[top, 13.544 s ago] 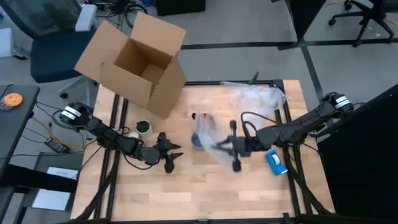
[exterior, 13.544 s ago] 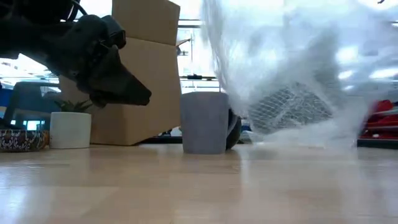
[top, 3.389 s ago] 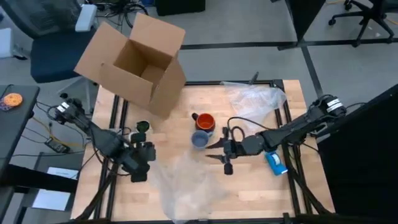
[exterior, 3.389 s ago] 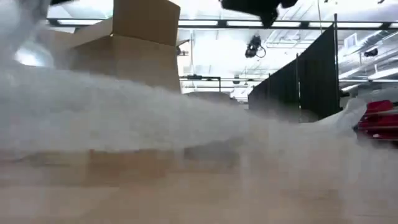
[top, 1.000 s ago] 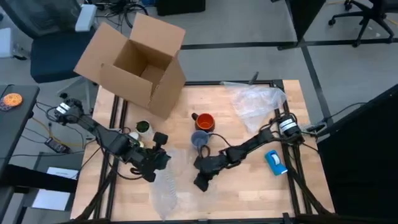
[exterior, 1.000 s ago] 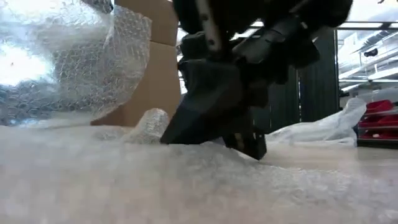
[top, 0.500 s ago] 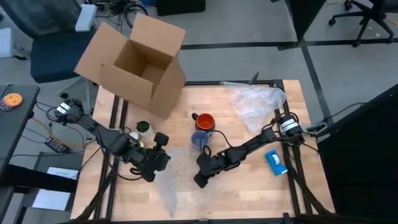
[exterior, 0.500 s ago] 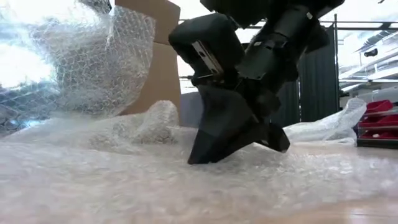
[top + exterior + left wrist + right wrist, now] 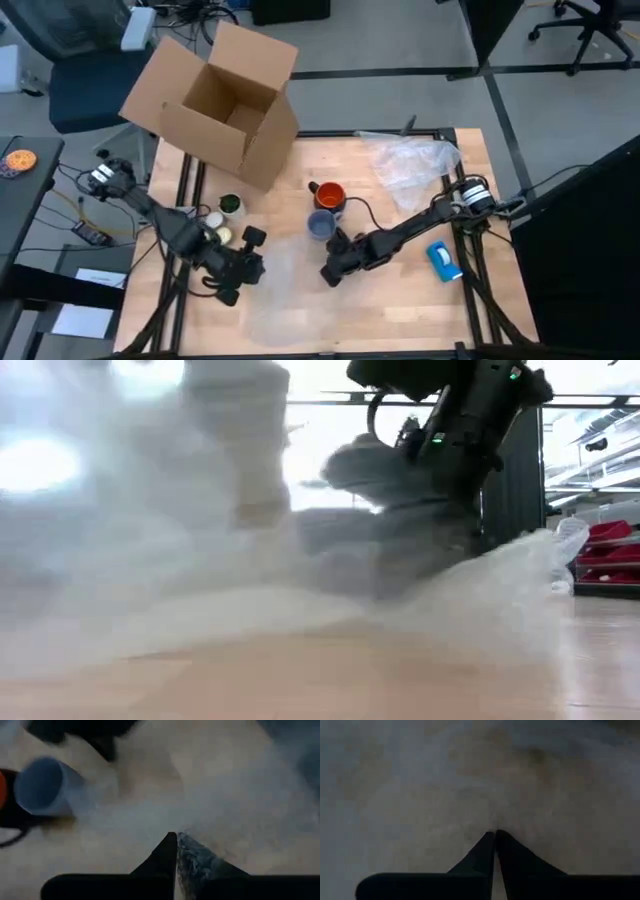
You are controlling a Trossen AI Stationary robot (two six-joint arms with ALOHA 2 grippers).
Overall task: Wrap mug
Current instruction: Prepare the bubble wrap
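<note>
Two mugs (orange-red mug (image 9: 328, 194), blue mug (image 9: 321, 225)), one cardboard box (image 9: 215, 105), two bubble-wrap sheets (image 9: 290, 285)

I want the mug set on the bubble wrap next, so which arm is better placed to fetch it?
Right. The right gripper sits just in front of the mug; the left gripper is farther off, across the bubble wrap.

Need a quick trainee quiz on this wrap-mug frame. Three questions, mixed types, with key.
1. True or false: the bubble wrap already covers the mug.
2. What stands right beside the mug, toward the table's front? A: blue-grey cup. B: roll of tape. C: cardboard box.
3. Fill in: the fingers of the left pincer and the right pincer are both ____.

Key: 1 false; 2 A; 3 shut.
</note>
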